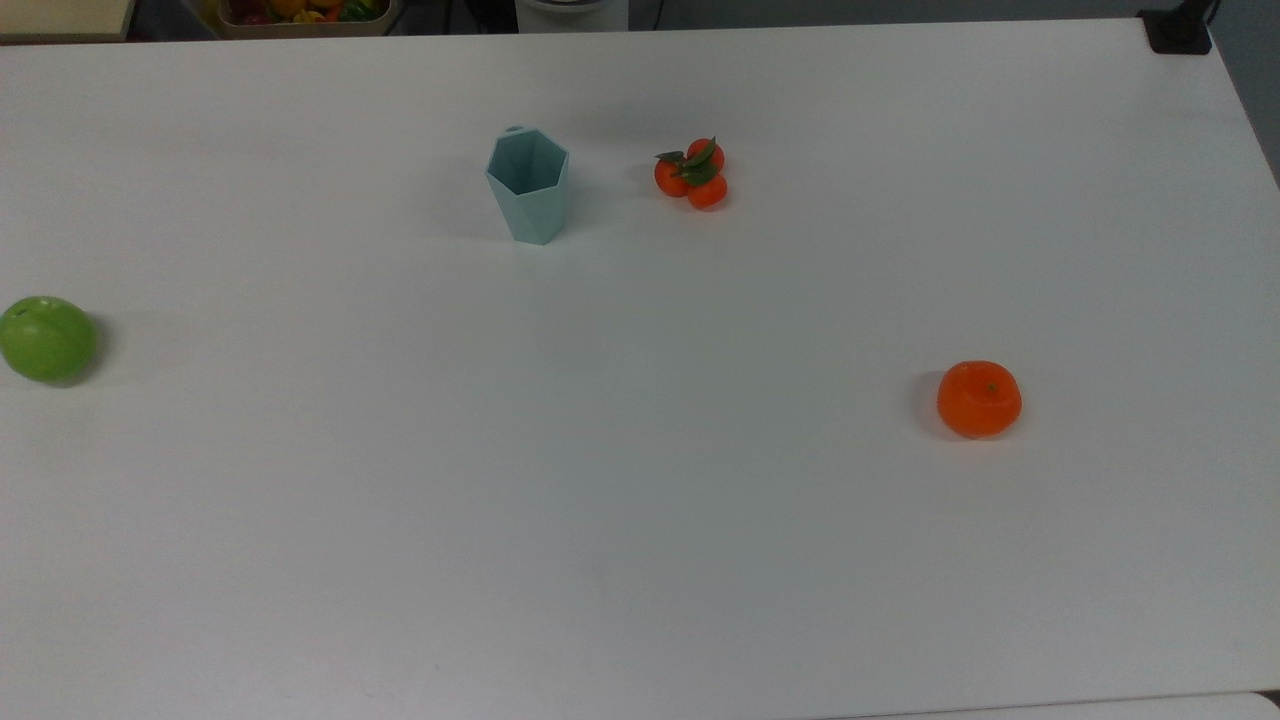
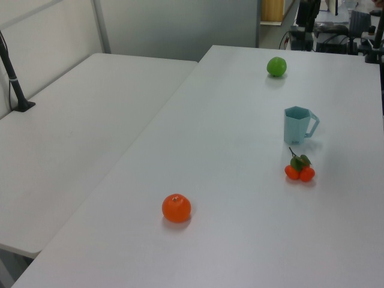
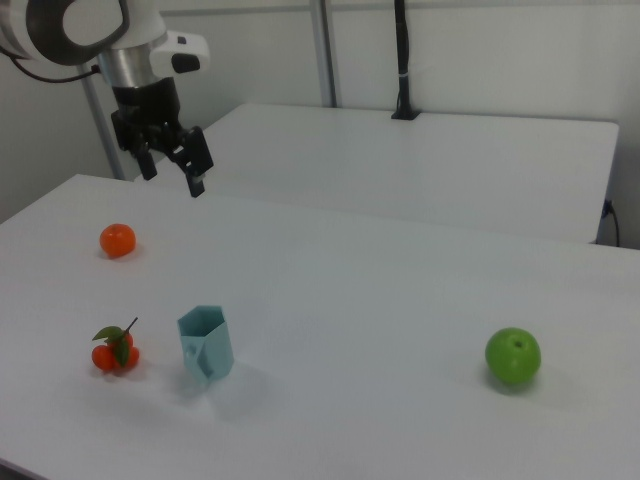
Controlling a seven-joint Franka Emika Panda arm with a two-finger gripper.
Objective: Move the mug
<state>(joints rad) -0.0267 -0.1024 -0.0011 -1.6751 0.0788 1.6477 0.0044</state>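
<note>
Top view: the mug [image 1: 528, 186] stands upright on the white bench [image 1: 640, 500], hexagonal rim up, with a bit of its handle peeping out at the far side of the rim. Taking the mug as the landmark, a cluster of small tangerines with green leaves [image 1: 692, 173] sits near it toward the top view's right, not touching. The orange [image 1: 979, 398] lies well apart from the mug, farther to the top view's right and lower in the picture. The green apple [image 1: 46, 338] rests well apart from the mug at the top view's left edge.

Left view: the mug [image 2: 298, 125] is upright, its loop handle pointing to the left view's right. The tangerine cluster [image 2: 299, 170] sits just below it in the picture, the green apple [image 2: 276, 66] well beyond it, and the orange [image 2: 176, 207] well apart from it, closer to the camera.

Right view: the hand [image 3: 168, 160] hangs in the air, high above the bench and well apart from the mug [image 3: 205, 345], fingers spread and released, gripping nothing. The tangerines [image 3: 115, 351] lie near the mug on the right view's left, the apple [image 3: 512, 355] well to its right, and the orange [image 3: 117, 240] beyond it, below the hand.
</note>
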